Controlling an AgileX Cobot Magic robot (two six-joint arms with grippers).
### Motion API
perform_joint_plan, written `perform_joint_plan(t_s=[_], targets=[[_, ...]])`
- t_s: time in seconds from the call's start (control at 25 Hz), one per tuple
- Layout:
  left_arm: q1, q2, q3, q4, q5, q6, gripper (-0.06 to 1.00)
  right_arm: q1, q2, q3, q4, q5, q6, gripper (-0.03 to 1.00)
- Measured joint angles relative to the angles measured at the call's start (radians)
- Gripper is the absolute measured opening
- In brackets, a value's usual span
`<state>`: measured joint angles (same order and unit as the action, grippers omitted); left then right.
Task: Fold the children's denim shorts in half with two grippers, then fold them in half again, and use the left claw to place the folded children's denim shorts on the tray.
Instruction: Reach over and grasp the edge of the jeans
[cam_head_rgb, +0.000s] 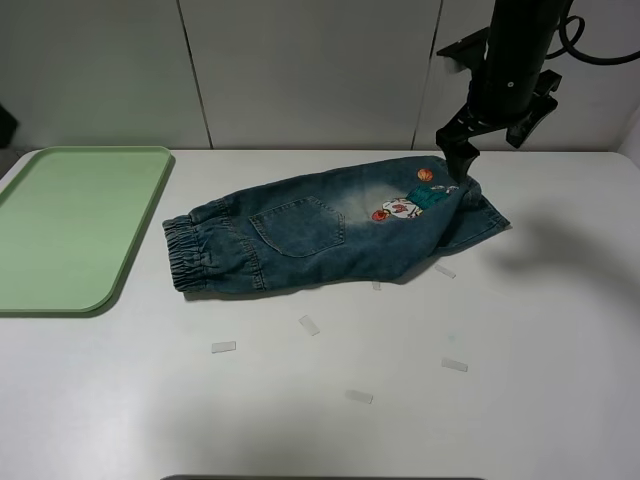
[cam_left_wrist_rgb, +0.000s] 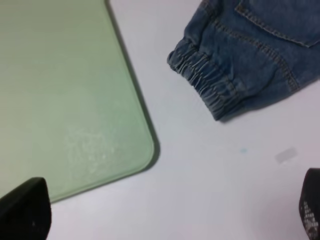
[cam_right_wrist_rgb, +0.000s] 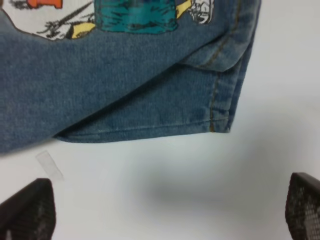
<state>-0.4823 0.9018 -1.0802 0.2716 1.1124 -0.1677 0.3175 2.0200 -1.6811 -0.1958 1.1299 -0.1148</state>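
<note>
The children's denim shorts (cam_head_rgb: 330, 230) lie flat across the middle of the white table, with the elastic waistband (cam_head_rgb: 195, 258) toward the tray and the cartoon patch (cam_head_rgb: 405, 205) near the right end. The pale green tray (cam_head_rgb: 70, 230) sits at the left with nothing on it. My right gripper (cam_head_rgb: 490, 150) hangs open well above the table near the shorts' right end; in its wrist view the hem (cam_right_wrist_rgb: 125, 85) lies beyond the gripper (cam_right_wrist_rgb: 165, 210). My left gripper (cam_left_wrist_rgb: 167, 215) is open over the table by the tray's corner (cam_left_wrist_rgb: 65, 90), short of the waistband (cam_left_wrist_rgb: 210, 80). Only a blurred bit of it shows at the left edge of the exterior high view.
Several small clear tape strips (cam_head_rgb: 309, 325) lie on the table in front of the shorts, one close to the hem (cam_right_wrist_rgb: 50, 165). A panelled wall stands behind the table.
</note>
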Motion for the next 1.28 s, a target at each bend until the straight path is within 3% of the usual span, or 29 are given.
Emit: perform_joint_plan(t_s=[0.2, 0.64, 1.04, 1.28], targets=[[0.000, -0.240, 0.103, -0.002, 0.068, -0.008, 0.99, 0.000, -0.013, 0.000, 0.031, -0.007, 0.000, 0.69], [0.000, -0.701, 0.327, -0.083, 0.076, -0.042, 0.99, 0.000, -0.013, 0.000, 0.062, -0.025, 0.001, 0.69], [0.000, -0.815, 0.450, -0.126, 0.025, -0.034, 0.99, 0.000, -0.013, 0.000, 0.070, -0.060, 0.013, 0.69], [0.000, -0.814, 0.574, -0.283, -0.038, 0.064, 0.99, 0.000, -0.013, 0.000, 0.070, -0.062, 0.016, 0.69]])
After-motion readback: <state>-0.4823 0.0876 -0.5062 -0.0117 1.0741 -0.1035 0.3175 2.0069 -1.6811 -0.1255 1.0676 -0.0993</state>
